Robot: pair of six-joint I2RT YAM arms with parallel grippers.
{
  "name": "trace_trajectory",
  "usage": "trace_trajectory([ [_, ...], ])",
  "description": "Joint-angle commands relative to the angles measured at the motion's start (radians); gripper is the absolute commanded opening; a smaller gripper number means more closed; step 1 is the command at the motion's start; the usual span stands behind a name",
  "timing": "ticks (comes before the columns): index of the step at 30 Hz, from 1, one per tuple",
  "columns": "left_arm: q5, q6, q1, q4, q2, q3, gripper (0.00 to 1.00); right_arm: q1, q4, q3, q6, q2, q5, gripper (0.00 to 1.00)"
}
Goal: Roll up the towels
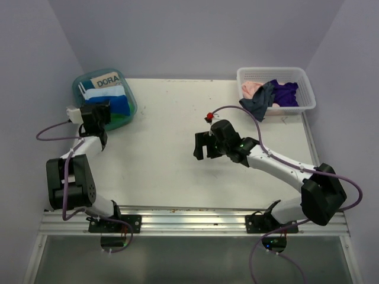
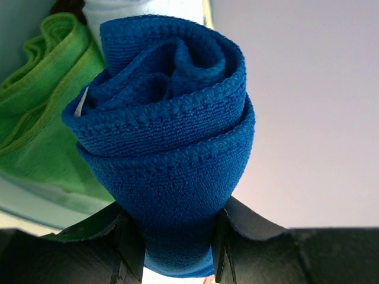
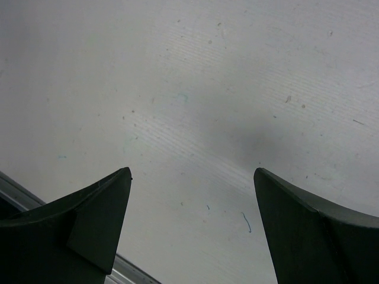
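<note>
Although one blue towel (image 2: pixel 166 142) was already wound into a tight roll, the job looked only partly done. That roll faced the left wrist camera end-on, filling the middle of the frame, with the left gripper (image 2: pixel 174 251) clamped on its lower part, one finger on each side. A small white tag showed at its left edge. Behind it, at upper left, lay a green towel (image 2: pixel 35 100), though I could not tell whether it was folded or rolled. In the overhead view the left gripper hung at the teal tub (image 1: pixel 80 89) in the upper left of the frame, where blue, green and pale cloths sat below a card (image 1: pixel 106 81) — so the roll seemed about to be put in, not yet let go. At upper right the white basket (image 1: pixel 305 77) held a loose heap: a pink towel (image 1: pixel 251 89), a grey towel (image 1: pixel 260 102) drooping over the rim and a purple towel (image 1: pixel 287 92), none rolled. The right gripper (image 1: pixel 204 146) hovered over the table (image 1: pixel 166 177) mid-frame, fingers wide apart, holding nothing. By my reckoning, those three were what was left.
</note>
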State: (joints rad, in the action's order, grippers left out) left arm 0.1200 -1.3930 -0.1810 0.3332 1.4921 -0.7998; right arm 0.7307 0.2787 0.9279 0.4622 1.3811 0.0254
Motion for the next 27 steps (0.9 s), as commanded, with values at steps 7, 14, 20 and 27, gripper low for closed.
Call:
trace_trajectory([
  [7,0.086,-0.097,0.003,0.283,0.069,-0.013,0.35,-0.013,0.001,0.086,-0.023,0.075,-0.090,0.88],
  [14,0.112,-0.141,0.023,0.329,0.172,-0.029,0.35,-0.020,-0.003,0.091,-0.022,0.092,-0.110,0.88],
  [20,0.132,-0.161,0.031,0.319,0.172,0.007,0.44,-0.024,-0.004,0.074,-0.017,0.073,-0.111,0.88],
  [27,0.150,-0.138,0.037,0.161,0.135,-0.056,0.78,-0.025,-0.010,0.066,-0.016,0.058,-0.119,0.88],
])
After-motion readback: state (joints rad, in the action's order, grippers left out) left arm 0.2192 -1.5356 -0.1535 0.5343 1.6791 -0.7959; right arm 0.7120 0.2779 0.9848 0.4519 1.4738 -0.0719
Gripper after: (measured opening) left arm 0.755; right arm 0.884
